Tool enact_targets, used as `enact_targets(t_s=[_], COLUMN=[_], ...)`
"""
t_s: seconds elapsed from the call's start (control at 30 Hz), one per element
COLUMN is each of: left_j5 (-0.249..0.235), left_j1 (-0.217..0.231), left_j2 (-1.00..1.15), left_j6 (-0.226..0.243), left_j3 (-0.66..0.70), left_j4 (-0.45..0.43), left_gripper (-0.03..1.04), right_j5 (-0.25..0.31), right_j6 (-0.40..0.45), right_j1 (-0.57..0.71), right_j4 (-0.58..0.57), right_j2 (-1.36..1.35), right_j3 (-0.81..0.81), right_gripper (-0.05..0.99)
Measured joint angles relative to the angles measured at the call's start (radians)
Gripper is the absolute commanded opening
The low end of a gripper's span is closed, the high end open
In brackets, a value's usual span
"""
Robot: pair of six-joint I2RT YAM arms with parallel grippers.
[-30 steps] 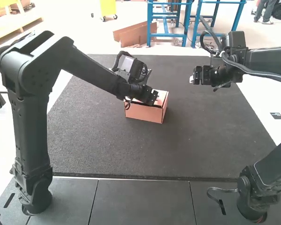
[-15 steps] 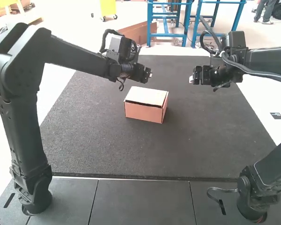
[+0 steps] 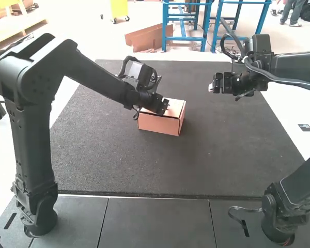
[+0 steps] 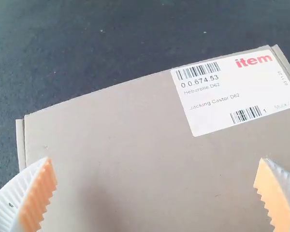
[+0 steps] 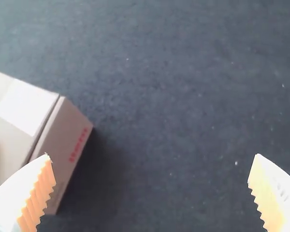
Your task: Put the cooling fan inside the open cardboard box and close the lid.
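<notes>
A small brown cardboard box (image 3: 164, 120) stands near the middle of the black mat with its lid flat and shut. My left gripper (image 3: 162, 105) is low over the box's near left top edge. In the left wrist view the lid (image 4: 130, 154) with its white label (image 4: 232, 92) lies just below my left gripper (image 4: 154, 195), which is open with nothing between its orange-padded fingers (image 4: 36, 193). My right gripper (image 3: 215, 83) hangs above the mat to the right of the box. It (image 5: 150, 198) is open and empty, and the box (image 5: 38, 130) shows off to its side.
The black mat (image 3: 206, 150) covers the table, with open room in front of and to the right of the box. Its right edge (image 3: 287, 132) meets a white surface. Dark base plates (image 3: 155, 222) run along the front.
The left gripper rose off the box and back toward the far left, then came down again onto the box's top. The right arm has not moved.
</notes>
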Motion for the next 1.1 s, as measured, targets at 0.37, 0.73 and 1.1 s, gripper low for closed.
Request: enact_targets(t_s=[0.37,0.73,1.1], left_j5=[0.000,0.000,0.003], left_j1=[0.004,0.013,0.111], left_j2=[-0.004,-0.053,-0.353], left_j6=[0.007,0.006,-0.010], left_j3=[0.018,0.006,-0.043], left_j4=[-0.053,-0.050,0.171], left_gripper=[0.97,0.97,0.97], right_j5=[0.000,0.000,-0.045], right_j6=[0.000,0.000,-0.019], right_j1=[0.000,0.000,-0.014], right_j4=[0.000,0.003,0.219], right_j2=[0.000,0.000,0.000], right_j3=[0.000,0.000,0.000], right_gripper=[0.92,0.92,0.92])
